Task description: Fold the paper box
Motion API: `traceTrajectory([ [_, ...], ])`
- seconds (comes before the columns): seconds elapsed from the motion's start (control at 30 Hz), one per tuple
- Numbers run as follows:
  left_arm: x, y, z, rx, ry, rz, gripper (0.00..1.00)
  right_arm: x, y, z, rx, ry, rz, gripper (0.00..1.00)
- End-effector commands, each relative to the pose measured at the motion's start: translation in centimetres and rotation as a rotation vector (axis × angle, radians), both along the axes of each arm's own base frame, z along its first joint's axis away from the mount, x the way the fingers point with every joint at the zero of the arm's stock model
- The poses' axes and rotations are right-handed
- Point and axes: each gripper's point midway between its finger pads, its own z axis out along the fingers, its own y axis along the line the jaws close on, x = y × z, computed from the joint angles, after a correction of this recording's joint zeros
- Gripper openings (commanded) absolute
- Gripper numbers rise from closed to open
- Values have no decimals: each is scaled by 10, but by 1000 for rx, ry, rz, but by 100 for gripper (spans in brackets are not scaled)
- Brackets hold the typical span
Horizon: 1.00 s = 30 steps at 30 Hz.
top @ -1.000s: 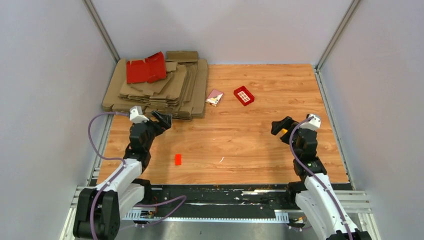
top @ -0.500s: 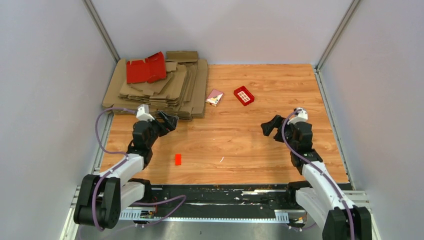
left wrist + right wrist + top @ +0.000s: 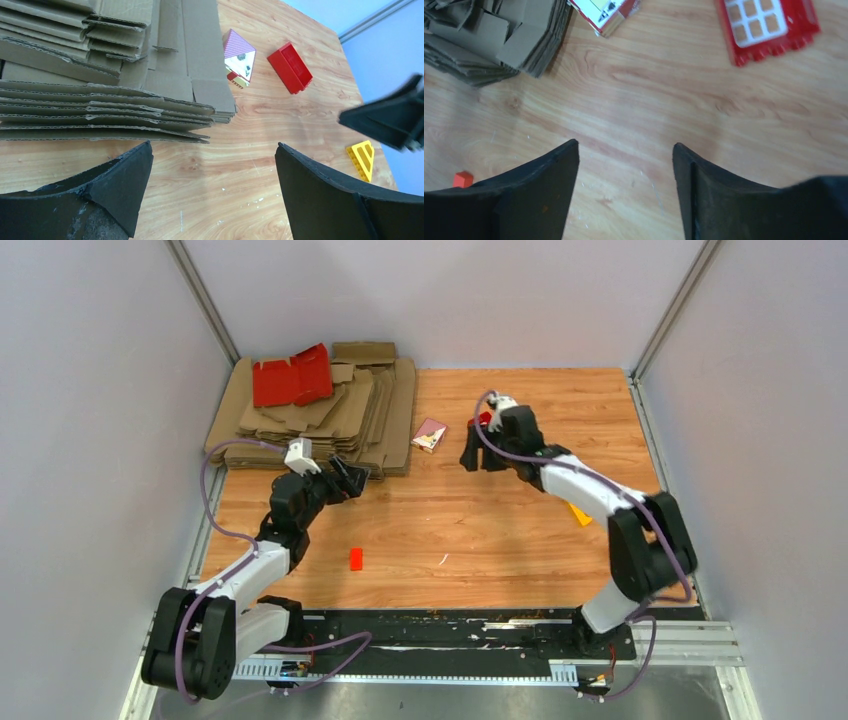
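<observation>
The paper box (image 3: 291, 377), bright red creased card, lies flat on top of the brown cardboard stack (image 3: 320, 420) at the far left; neither wrist view shows it. My left gripper (image 3: 349, 480) is open and empty, low over the table just in front of the stack's near edge (image 3: 115, 127). My right gripper (image 3: 478, 458) is open and empty, reaching far forward to the table's middle back, beside the small red windowed tile (image 3: 769, 25), well to the right of the box.
A small patterned card (image 3: 430, 434) lies by the stack's right edge, also in the left wrist view (image 3: 239, 57). A small red cube (image 3: 356, 558) sits near the front left. A yellow piece (image 3: 580, 513) lies under the right arm. Grey walls enclose the table.
My right arm has swung from the right side far forward and left to the red tile. My left gripper has edged forward and right toward the stack's corner.
</observation>
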Motion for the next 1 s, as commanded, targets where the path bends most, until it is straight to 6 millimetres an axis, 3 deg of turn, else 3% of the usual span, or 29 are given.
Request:
traceTrajectory([
  [0.0, 3, -9, 19, 15, -63, -54, 99, 30, 9, -27, -223, 88, 36, 62],
  [0.1, 3, -12, 20, 17, -70, -68, 99, 49, 18, -48, -275, 155, 54, 56],
  [0.27, 3, -15, 17, 15, -61, -80, 99, 70, 28, -68, -316, 184, 53, 56],
  [0.53, 5, -19, 14, 1, -45, -92, 100, 106, 11, -101, -441, 233, -14, 56],
  [0.7, 6, -17, 11, 9, -36, -80, 100, 131, -21, -112, -387, 299, -88, 57],
  [0.87, 7, -16, 7, 11, -21, -69, 100, 153, -79, -118, -321, 378, -223, 57],
  [0.97, 7, -15, 4, 15, -14, -64, 100, 157, -109, -111, -302, 391, -290, 58],
])
